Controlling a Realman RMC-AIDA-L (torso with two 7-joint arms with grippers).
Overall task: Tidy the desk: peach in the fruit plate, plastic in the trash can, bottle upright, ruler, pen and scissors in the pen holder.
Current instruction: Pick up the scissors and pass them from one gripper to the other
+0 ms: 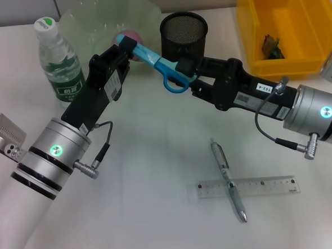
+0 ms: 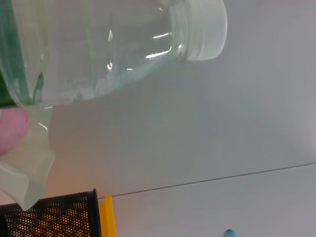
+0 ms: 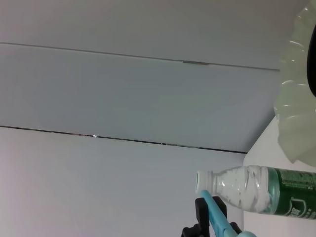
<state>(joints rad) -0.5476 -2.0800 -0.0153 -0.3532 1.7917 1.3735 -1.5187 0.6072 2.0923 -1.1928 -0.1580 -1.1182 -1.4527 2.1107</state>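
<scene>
Both grippers meet on the blue scissors [image 1: 164, 70], at 12 o'clock beside the pen holder [image 1: 183, 33]: the left gripper [image 1: 128, 46] pinches the blade end, the right gripper [image 1: 187, 78] is closing near the handles. The green-labelled bottle [image 1: 59, 60], print unreadable, stands at 10 o'clock. Ruler [image 1: 247, 187] and pen [image 1: 228, 178] lie crossed at 5 o'clock

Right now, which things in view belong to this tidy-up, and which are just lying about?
Job:
scissors, held by left gripper, right gripper closing on them
pen holder
pen
ruler
bottle, upright
peach in fruit plate
yellow trash bin

Lying about:
nothing
</scene>
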